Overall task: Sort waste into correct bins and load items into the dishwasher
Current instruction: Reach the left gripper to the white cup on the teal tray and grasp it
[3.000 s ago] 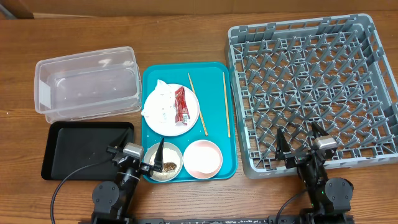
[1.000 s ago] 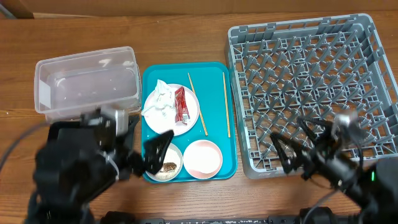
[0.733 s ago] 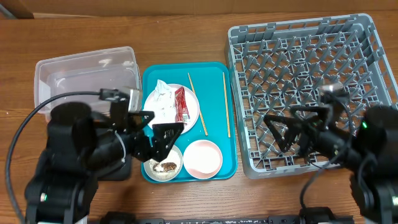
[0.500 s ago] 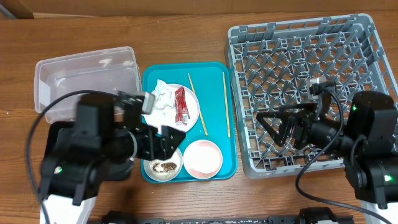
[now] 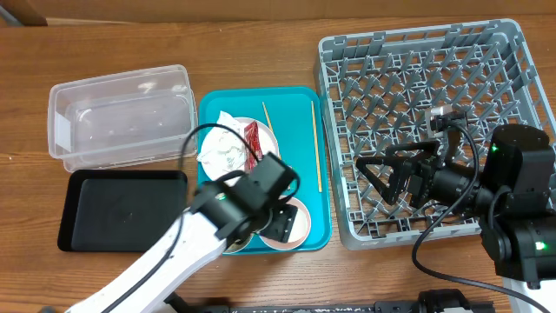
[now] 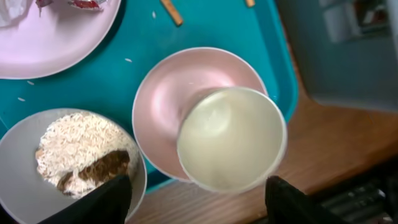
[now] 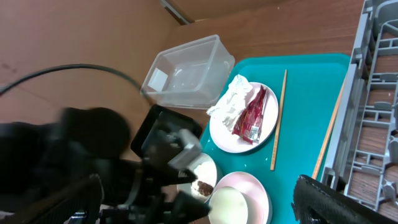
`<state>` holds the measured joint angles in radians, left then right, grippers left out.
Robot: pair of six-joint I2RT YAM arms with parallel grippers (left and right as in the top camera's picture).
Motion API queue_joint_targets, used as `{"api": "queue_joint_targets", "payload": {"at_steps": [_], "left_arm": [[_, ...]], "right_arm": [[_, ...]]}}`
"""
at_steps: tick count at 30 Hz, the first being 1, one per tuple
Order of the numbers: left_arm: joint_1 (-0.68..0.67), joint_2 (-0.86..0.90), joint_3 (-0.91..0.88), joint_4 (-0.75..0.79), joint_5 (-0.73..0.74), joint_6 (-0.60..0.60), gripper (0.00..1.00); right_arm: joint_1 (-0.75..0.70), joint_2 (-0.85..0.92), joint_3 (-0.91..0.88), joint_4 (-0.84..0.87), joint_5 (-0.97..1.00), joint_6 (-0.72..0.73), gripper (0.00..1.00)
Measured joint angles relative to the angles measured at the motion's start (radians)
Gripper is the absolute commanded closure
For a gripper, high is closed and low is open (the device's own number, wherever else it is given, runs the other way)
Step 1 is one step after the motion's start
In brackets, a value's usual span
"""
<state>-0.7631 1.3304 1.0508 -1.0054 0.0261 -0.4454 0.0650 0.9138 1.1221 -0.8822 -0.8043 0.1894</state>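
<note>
In the left wrist view a small white cup (image 6: 231,138) stands inside the pink bowl (image 6: 161,102) on the teal tray (image 6: 134,31). My left gripper (image 6: 196,200) hangs open over it, one dark finger (image 6: 99,202) above the rim of the white bowl (image 6: 25,186) of rice and brown scraps (image 6: 84,163), the other finger (image 6: 292,200) past the cup's right side. The plate (image 5: 268,159) holds the crumpled napkin (image 5: 221,148) and red wrapper (image 5: 252,139). Two chopsticks (image 5: 316,148) lie on the tray. My right gripper (image 5: 389,178) is open above the grey rack (image 5: 434,87), holding nothing.
The clear tub (image 5: 122,117) sits at the back left with the black tray (image 5: 122,209) in front of it. My left arm (image 5: 200,239) crosses the tray's front left corner. Loose rice grains (image 6: 127,60) dot the teal tray.
My left arm has swung right from over the black tray to above the bowls, and its jaws have narrowed. The right gripper has held still for the last half second.
</note>
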Motion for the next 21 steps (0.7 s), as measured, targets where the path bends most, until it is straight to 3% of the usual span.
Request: {"api": "queue_joint_targets", "payload": {"at_steps": [8,10,14,21], "left_arm": [[-0.001,0.194,-0.003,0.101,-0.034,-0.021,0.45],[-0.001,0.22,-0.003,0.108,-0.034,-0.025,0.53],[-0.002,0.235,-0.004,0.108,-0.035,-0.028,0.94],[0.005,0.235,-0.002,0.073,-0.034,-0.027,0.96]], "right_arm": [[0.0,0.0,0.0,0.0,0.0,0.0,0.0],[0.0,0.0,0.0,0.0,0.0,0.0,0.0],[0.0,0.0,0.0,-0.001,0.0,-0.001,0.0],[0.0,0.0,0.0,0.0,0.0,0.0,0.0]]}}
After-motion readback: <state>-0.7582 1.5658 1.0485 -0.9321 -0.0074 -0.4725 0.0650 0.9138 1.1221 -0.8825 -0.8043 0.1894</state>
